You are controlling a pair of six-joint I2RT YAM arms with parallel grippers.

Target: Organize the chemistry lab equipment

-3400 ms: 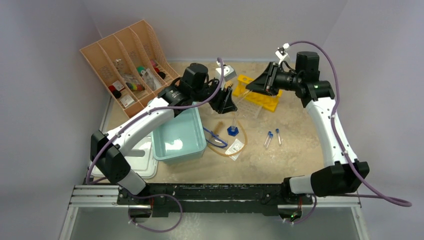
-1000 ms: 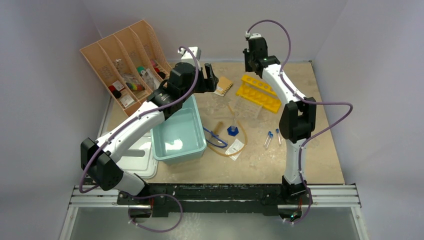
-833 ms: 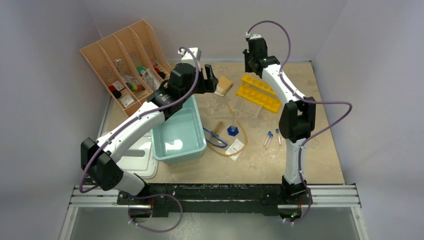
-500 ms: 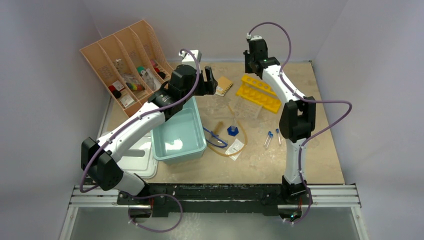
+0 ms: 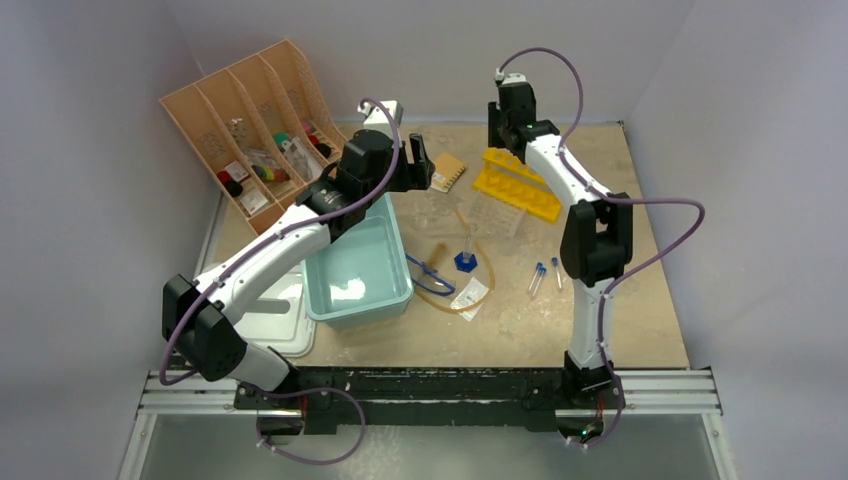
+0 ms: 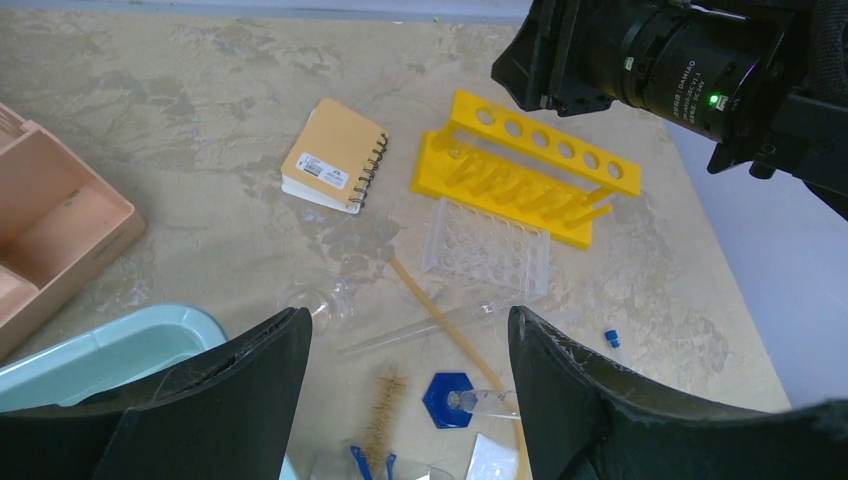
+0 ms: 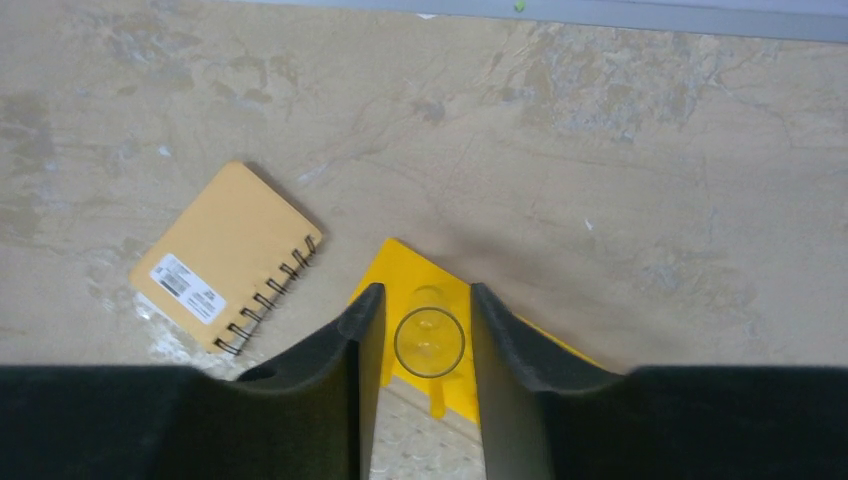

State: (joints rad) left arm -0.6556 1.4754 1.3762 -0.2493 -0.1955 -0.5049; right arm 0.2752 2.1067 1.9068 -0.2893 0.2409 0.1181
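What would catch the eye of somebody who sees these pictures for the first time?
First the bright yellow rack at the back right of the table, where the right gripper hangs over one end with a clear tube between its fingers. Then the peach organiser in the far left corner, and the left gripper, wide open, near a tan spiral notebook.

1. Three thin clear blue-capped test tubes point(image 5: 537, 279) lie side by side, right of centre.
2. Clear cylinder with blue hexagonal base point(image 6: 452, 399) stands mid-table.
3. Blue-rimmed goggles point(image 5: 428, 276) lie left of it.
4. Amber rubber tubing point(image 6: 440, 318) curves around the cylinder.
5. Wooden-handled brush point(image 6: 383, 410) lies beside the cylinder.
6. Clear tube point(image 7: 429, 343) stands upright in the end hole of the yellow rack point(image 7: 405, 275).
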